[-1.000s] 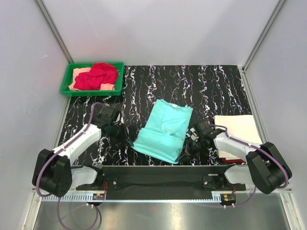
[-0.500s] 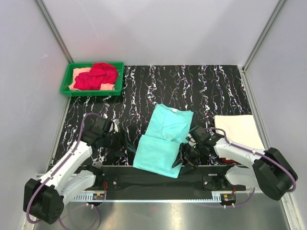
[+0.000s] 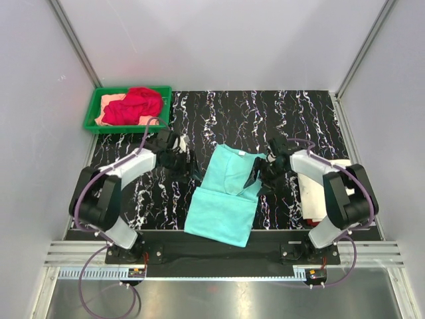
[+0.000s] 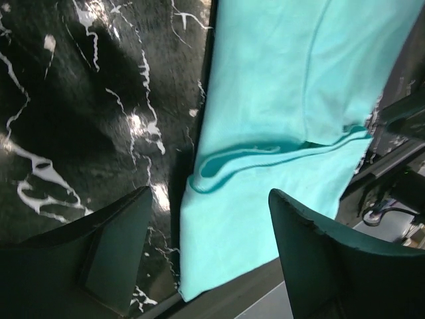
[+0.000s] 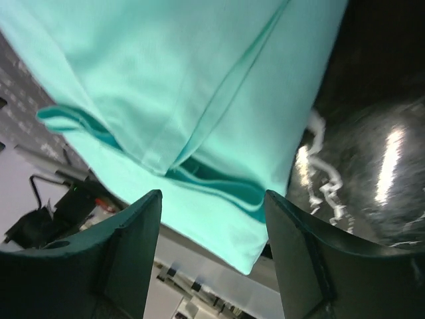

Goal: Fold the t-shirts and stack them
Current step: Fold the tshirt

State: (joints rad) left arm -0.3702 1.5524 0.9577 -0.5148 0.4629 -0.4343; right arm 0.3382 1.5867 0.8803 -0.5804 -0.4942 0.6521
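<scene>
Top external view gives you, at the far left corner of the counter [image 3: 285,113], the green tray [image 3: 126,127] with a red t-shirt [image 3: 136,103] bunched over a peach t-shirt [image 3: 109,100]. Next comes your left gripper [image 3: 186,163], just beside the left edge of the mint-teal t-shirt [image 3: 226,193]; the left wrist view shows its fingers [image 4: 113,252] spread apart, with that cloth edge between them. The mint-teal t-shirt lies flat and partly folded mid-counter, collar toward the far side, its near end at the near edge. Your right gripper [image 3: 260,176] sits at the shirt's right edge, its fingers [image 5: 299,252] likewise parted over the fold. A folded cream-white t-shirt [image 3: 312,196] rests by the right edge, partly under the right arm.
</scene>
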